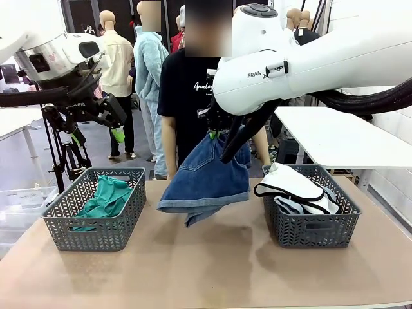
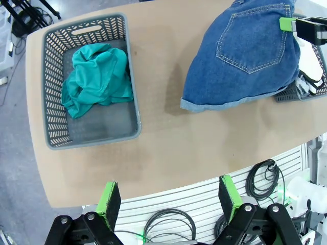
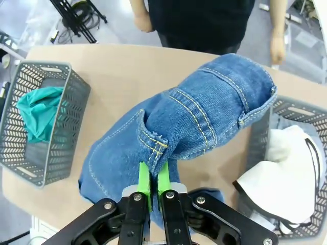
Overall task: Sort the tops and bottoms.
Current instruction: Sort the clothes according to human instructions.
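Right tool (image 3: 153,186) is pinched shut on a fold of the mid-blue denim shorts (image 1: 205,180), near a belt loop by the waistband; we hold them lifted, so the cloth hangs below the tool with its hem brushing or just clearing the tabletop (image 1: 212,264), which of the two we cannot tell; the long axis of the shorts runs down and away from the tool toward the robot's left. To the tool's right, near and lower, stands the right basket (image 1: 310,228), which already holds the white shorts with black trim (image 1: 293,187) over a grey-blue denim piece (image 1: 290,205); so we judge the coming move to be a short carry rightward and over that near rim, and the trailing hem may catch the basket wall unless it is raised first. Left tool (image 2: 168,199) hangs with its jaws wide apart and nothing between them, high over the tabletop's robot-side edge; well beyond it lies the left basket (image 2: 51,92) with the teal-green top (image 2: 97,76) inside. Our right arm is plainly the nearer to the bottoms' basket; bare tabletop between the baskets gives open room; a person (image 1: 187,96) stands at the far edge, beyond the shorts.
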`<action>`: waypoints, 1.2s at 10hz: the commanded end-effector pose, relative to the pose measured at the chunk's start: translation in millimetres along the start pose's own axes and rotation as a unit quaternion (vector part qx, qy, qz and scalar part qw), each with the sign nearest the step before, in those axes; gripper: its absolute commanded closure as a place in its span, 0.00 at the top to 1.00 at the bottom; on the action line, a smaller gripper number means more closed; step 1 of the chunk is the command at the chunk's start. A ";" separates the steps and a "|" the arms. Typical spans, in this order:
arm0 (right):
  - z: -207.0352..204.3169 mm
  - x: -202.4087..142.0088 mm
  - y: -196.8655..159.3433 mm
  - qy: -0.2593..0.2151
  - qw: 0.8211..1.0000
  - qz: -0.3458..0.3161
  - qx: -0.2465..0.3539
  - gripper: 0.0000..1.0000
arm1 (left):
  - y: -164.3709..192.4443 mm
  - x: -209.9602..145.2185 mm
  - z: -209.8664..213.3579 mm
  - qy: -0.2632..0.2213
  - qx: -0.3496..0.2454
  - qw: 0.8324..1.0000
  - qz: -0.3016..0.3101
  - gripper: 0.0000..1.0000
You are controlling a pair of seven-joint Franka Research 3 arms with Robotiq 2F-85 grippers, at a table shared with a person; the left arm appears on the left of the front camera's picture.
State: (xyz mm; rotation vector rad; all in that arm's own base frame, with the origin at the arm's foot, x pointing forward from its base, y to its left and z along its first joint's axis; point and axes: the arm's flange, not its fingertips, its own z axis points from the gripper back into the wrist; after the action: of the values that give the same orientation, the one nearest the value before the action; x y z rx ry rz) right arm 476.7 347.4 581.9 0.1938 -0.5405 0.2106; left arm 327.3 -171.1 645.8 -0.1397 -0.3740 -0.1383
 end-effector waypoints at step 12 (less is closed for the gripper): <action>4.5 0.9 1.0 -0.008 1.000 -0.001 -0.007 0.00 | 2.5 0.0 0.5 0.001 -0.008 1.000 -0.003 1.00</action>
State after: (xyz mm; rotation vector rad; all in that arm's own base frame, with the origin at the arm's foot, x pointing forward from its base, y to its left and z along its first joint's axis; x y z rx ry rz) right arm 476.4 347.8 581.9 0.1939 -0.5404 0.2114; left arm 327.3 -171.1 645.8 -0.1398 -0.3740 -0.1383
